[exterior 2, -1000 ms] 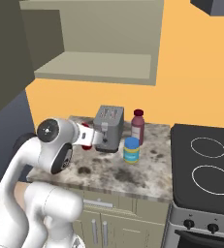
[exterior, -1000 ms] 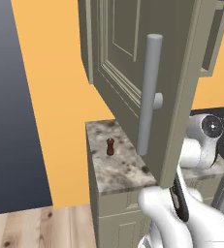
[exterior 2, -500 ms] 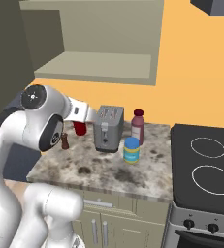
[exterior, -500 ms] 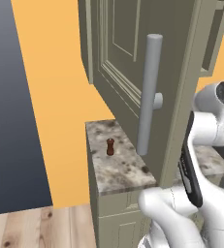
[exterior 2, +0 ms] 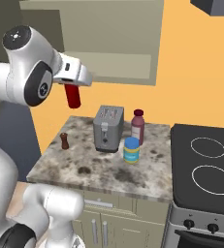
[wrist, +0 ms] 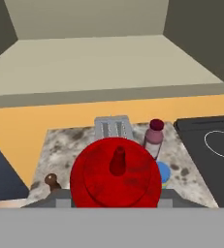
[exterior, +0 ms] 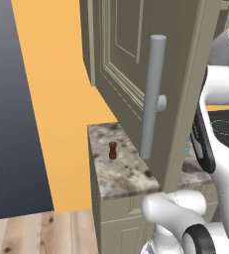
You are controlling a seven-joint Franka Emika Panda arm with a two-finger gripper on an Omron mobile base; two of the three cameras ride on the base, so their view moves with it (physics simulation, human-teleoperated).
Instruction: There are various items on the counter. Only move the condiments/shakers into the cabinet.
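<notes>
the fingers (exterior 2: 73, 86) are clenched on a red bottle (exterior 2: 73, 96), which hangs down from them in the air above the left part of the desk (exterior 2: 99, 173). in the hand view the red bottle (wrist: 115, 172) is seen from its cap end, with a small nozzle in the middle, and the open cabinet (wrist: 104, 63) is in front of it, its shelf bare and pale.

the dark brown shaker (exterior 2: 64, 141) stands upright on the desk near the left back corner, apart from the other things. in the left base view the shaker (exterior: 113, 150) stands just beside the edge of the open cabinet door (exterior: 136, 74) with its long grey handle (exterior: 151, 96).

a grey toaster (exterior 2: 108, 128) stands in the middle at the back of the desk. to its right is a bottle with dark red contents and a dark cap (exterior 2: 138, 127), and just in front of this one a low jar with a blue lid (exterior 2: 131, 150). the black stovetop (exterior 2: 204, 164) is to the right of the desk.
</notes>
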